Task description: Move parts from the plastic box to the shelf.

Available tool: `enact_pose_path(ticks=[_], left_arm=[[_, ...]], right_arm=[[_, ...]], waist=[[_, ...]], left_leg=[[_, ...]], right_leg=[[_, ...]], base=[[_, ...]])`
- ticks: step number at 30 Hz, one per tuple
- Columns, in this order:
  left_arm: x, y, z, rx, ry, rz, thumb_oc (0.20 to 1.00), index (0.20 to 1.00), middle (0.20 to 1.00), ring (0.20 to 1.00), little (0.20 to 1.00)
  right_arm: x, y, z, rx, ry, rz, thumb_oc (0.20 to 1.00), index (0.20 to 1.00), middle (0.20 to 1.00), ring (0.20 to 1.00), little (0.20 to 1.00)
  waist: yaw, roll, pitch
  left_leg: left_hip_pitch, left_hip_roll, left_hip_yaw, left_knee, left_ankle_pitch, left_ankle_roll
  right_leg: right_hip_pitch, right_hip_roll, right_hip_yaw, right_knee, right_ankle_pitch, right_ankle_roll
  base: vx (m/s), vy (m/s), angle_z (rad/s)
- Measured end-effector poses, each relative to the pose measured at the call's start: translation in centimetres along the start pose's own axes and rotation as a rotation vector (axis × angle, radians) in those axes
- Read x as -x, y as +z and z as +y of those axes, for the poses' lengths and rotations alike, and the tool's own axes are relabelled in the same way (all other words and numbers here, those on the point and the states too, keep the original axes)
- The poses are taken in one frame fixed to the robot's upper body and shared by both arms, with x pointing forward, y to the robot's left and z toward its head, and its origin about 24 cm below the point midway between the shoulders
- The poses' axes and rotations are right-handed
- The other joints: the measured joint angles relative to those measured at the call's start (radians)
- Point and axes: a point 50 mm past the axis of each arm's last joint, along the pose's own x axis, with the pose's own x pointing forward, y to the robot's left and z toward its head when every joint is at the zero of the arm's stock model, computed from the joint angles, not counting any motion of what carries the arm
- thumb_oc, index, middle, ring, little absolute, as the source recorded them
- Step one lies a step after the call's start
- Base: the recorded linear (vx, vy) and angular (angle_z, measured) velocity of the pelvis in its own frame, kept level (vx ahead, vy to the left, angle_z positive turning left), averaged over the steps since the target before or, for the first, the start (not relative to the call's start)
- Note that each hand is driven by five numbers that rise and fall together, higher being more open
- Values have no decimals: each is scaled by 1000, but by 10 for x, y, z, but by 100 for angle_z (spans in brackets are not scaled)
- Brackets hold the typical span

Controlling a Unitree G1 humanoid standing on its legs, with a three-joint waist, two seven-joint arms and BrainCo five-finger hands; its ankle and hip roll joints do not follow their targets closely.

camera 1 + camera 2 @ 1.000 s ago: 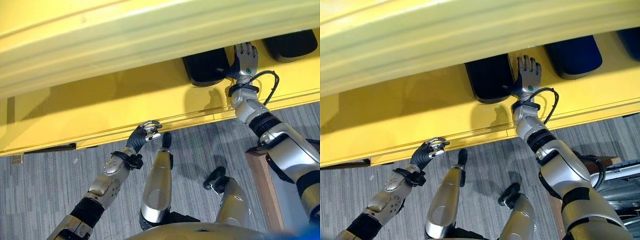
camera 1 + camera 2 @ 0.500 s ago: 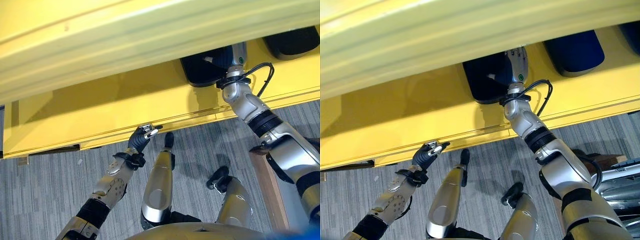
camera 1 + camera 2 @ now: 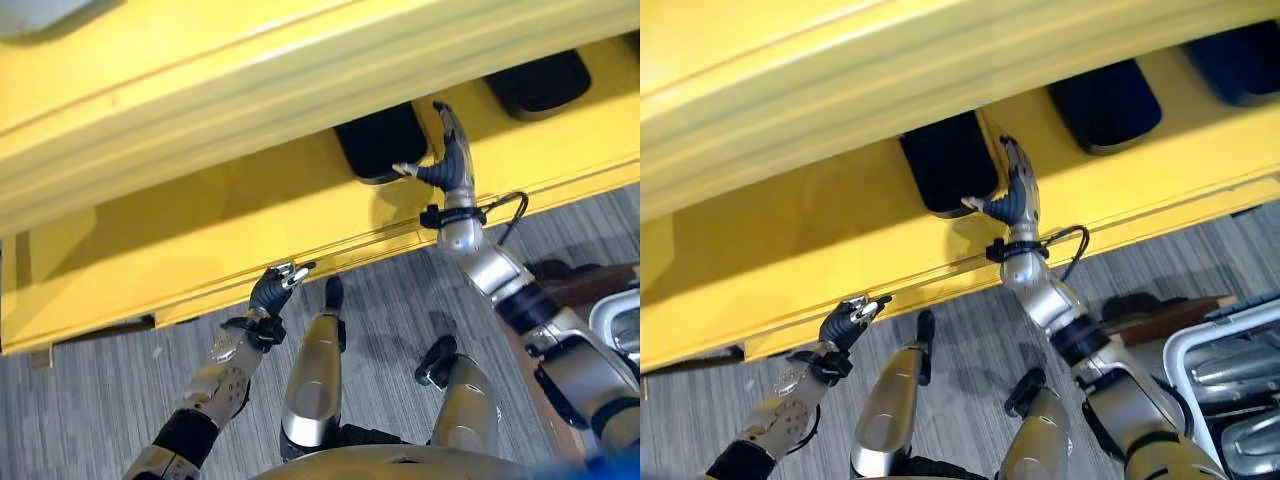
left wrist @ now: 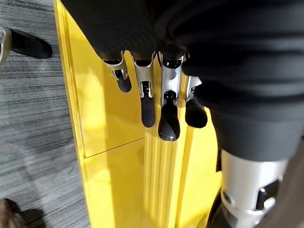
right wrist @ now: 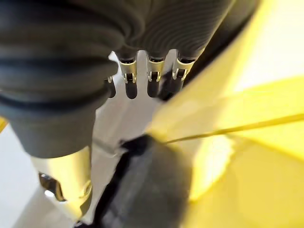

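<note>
Right hand [image 3: 452, 165] is up on the yellow shelf [image 3: 200, 230], upper right of centre in the left eye view, just beside the right edge of a dark moulded part [image 3: 381, 142]. Fingers straight, thumb splayed toward the part, nothing held. Looks like the thumb tip is at or near the part's lower corner, but I can't confirm contact.

A second dark part [image 3: 540, 85] sits further right on the same shelf level, well apart from the hand. In the right eye view a third [image 3: 1240, 60] shows at the upper right corner.

Left hand [image 3: 276, 290] is lower centre-left, at the shelf's front lip. Fingers spread open, empty, idle.

Plastic box [image 3: 1225, 385] is in the lower right corner of the right eye view: pale rim, silver-grey parts [image 3: 1230, 365] in it. So there's stock left to move.

Handling, judged from looks:
- parts look like rigid shells with rounded corners and a smooth matte surface
- probably light to moderate, not fragile
- smooth rounded ends could slip in a pinch
- better to wrap fingers over a long edge with the thumb opposing underneath, near the middle so the part doesn't pivot

The nearest part looks placed. The likely next step is going to the box for another.
</note>
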Motion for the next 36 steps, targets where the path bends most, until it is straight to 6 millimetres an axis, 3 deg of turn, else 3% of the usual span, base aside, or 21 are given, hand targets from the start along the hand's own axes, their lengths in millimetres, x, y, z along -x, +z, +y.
enact_pose_path(ticks=[3,5,8,12,16,21,27,31,35,36], left_arm=[[6,-7,3,-10,26,5,1000,1000,1000,1000,1000],[10,-12,6,-41,40,24,1000,1000,1000,1000,1000],[13,-22,6,-160,22,61,1000,1000,1000,1000,1000],[19,-38,8,-334,-30,183,1000,1000,1000,1000,1000],[27,-51,13,-433,-105,299,1000,1000,1000,1000,1000],[36,-46,30,-543,-163,392,1000,1000,1000,1000,1000],[27,-30,22,-621,-282,404,1000,1000,1000,1000,1000],[7,-13,-6,-677,-386,327,1000,1000,1000,1000,1000],[-3,-1,-14,-730,-414,291,1000,1000,1000,1000,1000],[-3,0,-15,-747,-412,294,1000,1000,1000,1000,1000]], right_arm=[[35,-7,-2,-40,92,7,1000,1000,1000,1000,1000],[55,0,-8,-14,152,-70,1000,1000,1000,1000,1000],[74,25,-33,112,198,-317,1000,1000,1000,1000,1000],[71,41,-53,156,166,-463,1000,1000,1000,1000,1000],[74,24,-56,170,189,-394,1000,1000,1000,1000,1000],[75,12,-60,124,178,-318,1000,1000,1000,1000,1000],[78,-4,-66,115,141,-231,1000,1000,1000,1000,1000],[82,-18,-62,77,59,-152,1000,1000,1000,1000,1000],[86,-27,-60,21,21,-79,1000,1000,1000,1000,1000],[85,-29,-56,-13,22,-51,1000,1000,1000,1000,1000]], waist=[[-41,-5,3],[-79,-11,5],[-121,-23,10],[-156,-58,-7],[-161,-67,-14],[-190,-70,-41],[-213,-80,-61],[-237,-112,-68],[-260,-148,-74],[-252,-150,-72]], left_leg=[[40,5,15,-32,4,3],[74,10,29,-51,5,2],[142,13,59,-93,15,2],[172,25,96,-116,11,7],[201,17,108,-129,8,10],[217,0,136,-135,0,19],[227,-20,176,-133,-22,34],[192,-22,200,-95,-46,48],[199,-25,248,-82,-71,50],[235,-1,332,-100,-77,54]], right_leg=[[33,15,6,-39,18,4],[60,30,19,-75,33,8],[108,46,40,-126,56,14],[123,65,60,-163,70,21],[155,63,66,-194,88,21],[174,57,88,-249,127,36],[193,47,116,-324,175,54],[193,47,121,-403,244,58],[193,41,115,-450,310,47],[158,62,33,-465,421,7]], base=[[0,31,-14],[-21,30,-28],[-15,29,-25],[0,49,-22],[17,84,-4],[-28,163,-11],[-74,168,-15],[-98,184,-19],[-77,144,-46],[-101,127,-131]])
